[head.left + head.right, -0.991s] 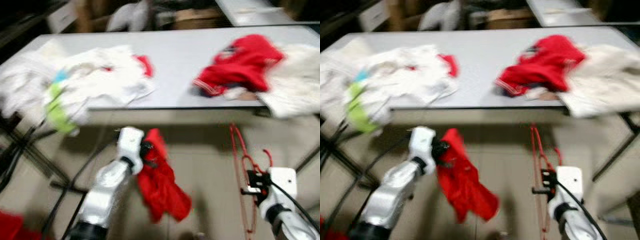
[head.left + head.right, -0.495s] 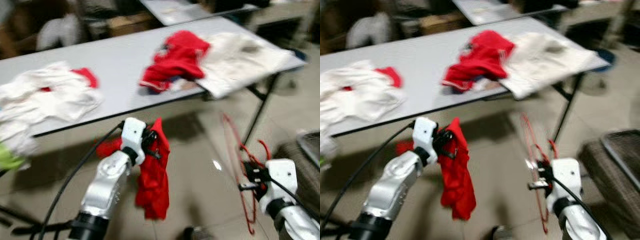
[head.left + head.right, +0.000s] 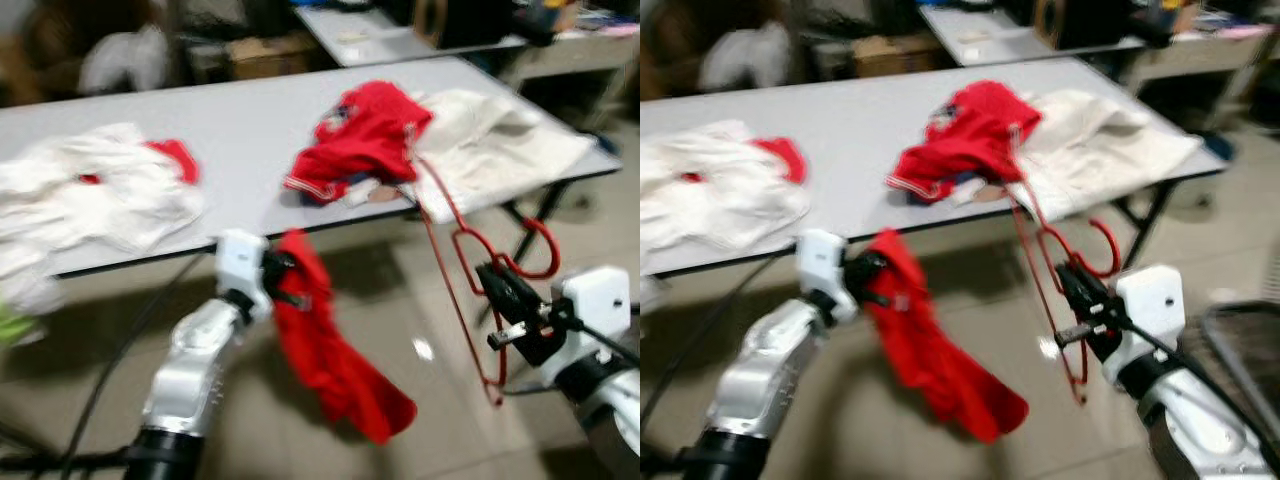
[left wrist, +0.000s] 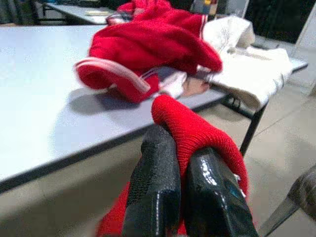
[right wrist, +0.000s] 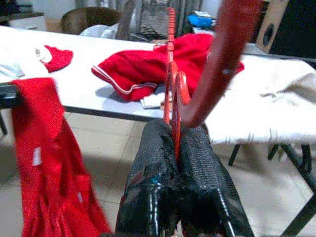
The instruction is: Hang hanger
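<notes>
My right gripper (image 3: pixel 497 283) is shut on a red wire hanger (image 3: pixel 452 262), held low in front of the grey table (image 3: pixel 240 120); its hook (image 3: pixel 540 250) curls beside the fingers (image 5: pixel 197 168). The hanger (image 5: pixel 172 106) stands up between the pads in the right wrist view. My left gripper (image 3: pixel 283 280) is shut on a red garment (image 3: pixel 335 355) that hangs down toward the floor. In the left wrist view the red cloth (image 4: pixel 192 131) is pinched between the black fingers (image 4: pixel 158 182).
On the table lie a red garment (image 3: pixel 365 135), a cream garment (image 3: pixel 490 140) at the right end and white clothes (image 3: pixel 90 195) at the left. The table's leg (image 3: pixel 530 215) stands at the right. Tiled floor (image 3: pixel 420 350) lies below. Another table (image 3: pixel 390 35) stands behind.
The camera has shifted. My right gripper has swung the hanger up and tilted it toward the table. The red garment in my left gripper has swung out to the right.
</notes>
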